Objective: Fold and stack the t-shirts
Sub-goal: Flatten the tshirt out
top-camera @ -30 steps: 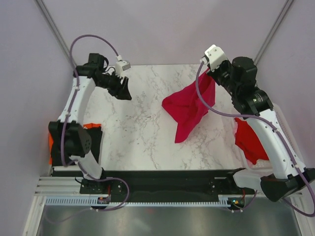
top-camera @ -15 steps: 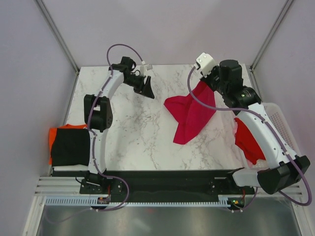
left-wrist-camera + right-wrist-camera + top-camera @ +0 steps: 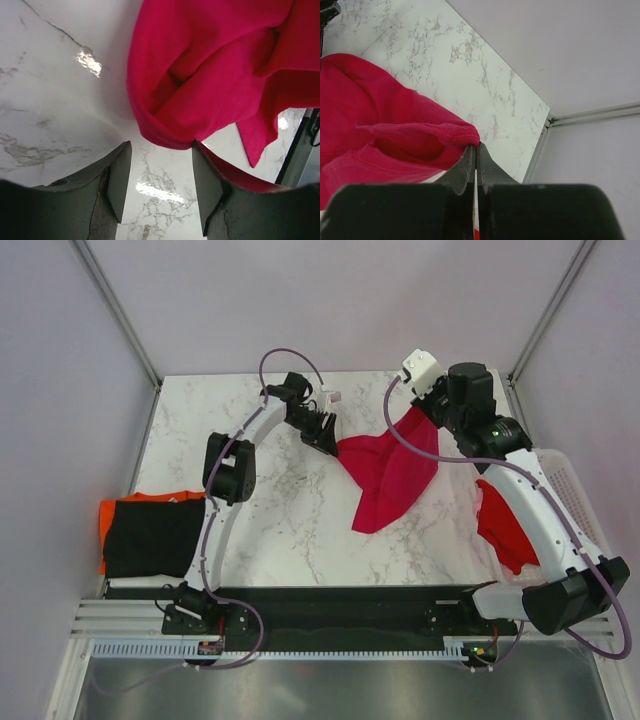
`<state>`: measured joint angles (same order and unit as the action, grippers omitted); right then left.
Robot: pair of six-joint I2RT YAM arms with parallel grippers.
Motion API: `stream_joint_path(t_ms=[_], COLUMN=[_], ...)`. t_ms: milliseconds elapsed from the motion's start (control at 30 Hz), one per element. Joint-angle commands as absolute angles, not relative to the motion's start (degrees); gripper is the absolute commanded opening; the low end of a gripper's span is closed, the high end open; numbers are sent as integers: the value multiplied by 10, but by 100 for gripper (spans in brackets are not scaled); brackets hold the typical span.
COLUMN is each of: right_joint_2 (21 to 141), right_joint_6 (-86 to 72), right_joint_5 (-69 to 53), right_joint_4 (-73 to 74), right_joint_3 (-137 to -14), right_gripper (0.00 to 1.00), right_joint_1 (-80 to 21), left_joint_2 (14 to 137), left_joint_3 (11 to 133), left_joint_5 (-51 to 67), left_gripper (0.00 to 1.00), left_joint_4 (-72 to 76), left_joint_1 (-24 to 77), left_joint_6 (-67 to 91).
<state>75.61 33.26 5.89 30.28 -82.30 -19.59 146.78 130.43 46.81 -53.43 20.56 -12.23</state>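
My right claw is pressed together on a hemmed edge of the crimson-pink t-shirt. It pinches the cloth at the shirt's far right corner and holds that corner up off the worktop. Below the pinch the shirt hangs in loose folds. Its lower part lies bunched on the marble and narrows to a point on the near side.

My left claw sits at the left edge of the same shirt with its fingers spread. A rounded fold of the cloth lies right at the mouth of the gap, and some of the fabric runs along the outer side of one finger. Nothing is clamped between the fingers.

To the right of the crimson-pink shirt, a red t-shirt hangs in the white basket, partly hidden behind my right arm. Well to the left of the crimson-pink shirt, and nearer to my bases, a black t-shirt lies flat in a neat rectangle on top of an orange t-shirt. The orange one shows only along the black one's far and left edges.
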Motion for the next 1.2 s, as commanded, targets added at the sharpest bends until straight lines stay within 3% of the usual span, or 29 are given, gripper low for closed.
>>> stream_joint_path(t_ms=[0, 200, 300, 400, 533, 867, 1167], right_joint_2=[751, 760, 766, 770, 775, 768, 714], right_joint_6=[333, 335, 337, 337, 337, 323, 255], right_joint_5=[68, 67, 69, 68, 68, 77, -32], right_joint_4=[300, 300, 301, 300, 301, 257, 309], right_joint_3=[-831, -824, -820, -817, -822, -856, -827], right_gripper=[0, 0, 0, 0, 0, 0, 0], right_joint_1=[-190, -185, -185, -185, -185, -184, -188], left_joint_2=[1476, 1505, 1511, 1515, 1499, 1195, 986], left_joint_3=[1346, 1369, 1375, 1383, 1377, 1205, 1051], left_joint_5=[457, 464, 483, 496, 507, 478, 453], left_gripper=[58, 55, 45, 32, 3, 2, 5], left_joint_4=[-512, -508, -504, -501, -504, -535, -701], left_joint_1=[208, 226, 236, 241, 236, 135, 122], left_joint_6=[-105, -105, -105, -106, -104, -184, -357])
